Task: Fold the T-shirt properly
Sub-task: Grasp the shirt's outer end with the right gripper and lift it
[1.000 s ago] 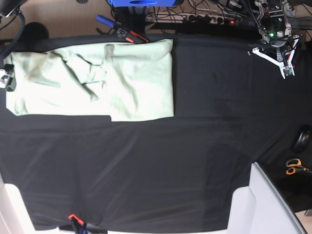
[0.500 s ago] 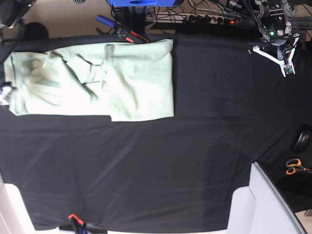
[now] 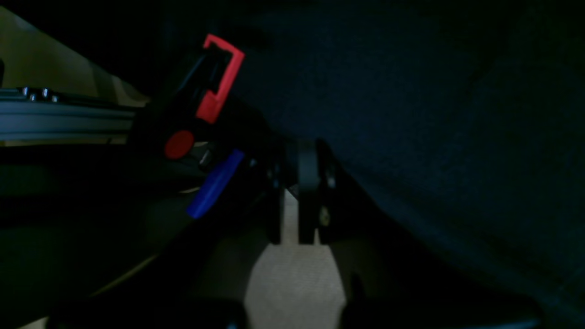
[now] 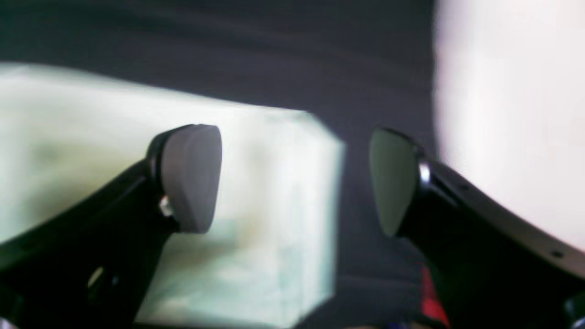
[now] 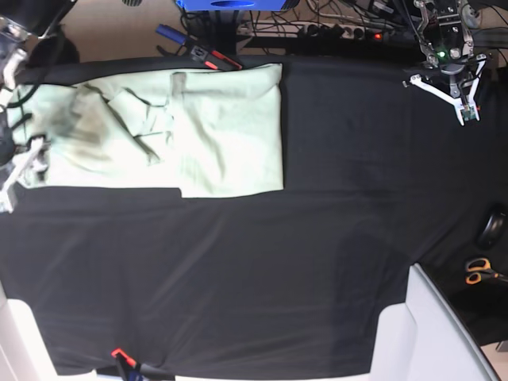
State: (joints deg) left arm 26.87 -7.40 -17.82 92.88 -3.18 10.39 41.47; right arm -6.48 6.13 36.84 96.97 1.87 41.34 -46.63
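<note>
The pale mint T-shirt [image 5: 190, 127] lies flat and partly folded on the black table cloth [image 5: 278, 262] at the upper left, with wrinkles toward its left end. My right gripper [image 5: 16, 173] hovers at the shirt's lower left corner. In the right wrist view my right gripper [image 4: 292, 183] is open, its grey pads [image 4: 192, 178] spread wide over a blurred corner of the T-shirt [image 4: 265, 219], with nothing between them. My left gripper [image 5: 464, 111] is shut and empty at the far right back edge. In the left wrist view its dark fingers [image 3: 306, 183] are pressed together.
Red-and-black clamps [image 5: 213, 58] grip the cloth's back edge, and another clamp [image 5: 121, 355] sits at the front. One such red clamp [image 3: 219, 77] shows beside the left gripper. Orange-handled scissors [image 5: 479, 271] and a black object [image 5: 492, 228] lie at right. A white panel [image 5: 432, 333] stands at lower right.
My right gripper has moved along the shirt's left edge toward its lower left corner. The left arm has only shifted slightly toward the back edge. The shirt lies as before.
</note>
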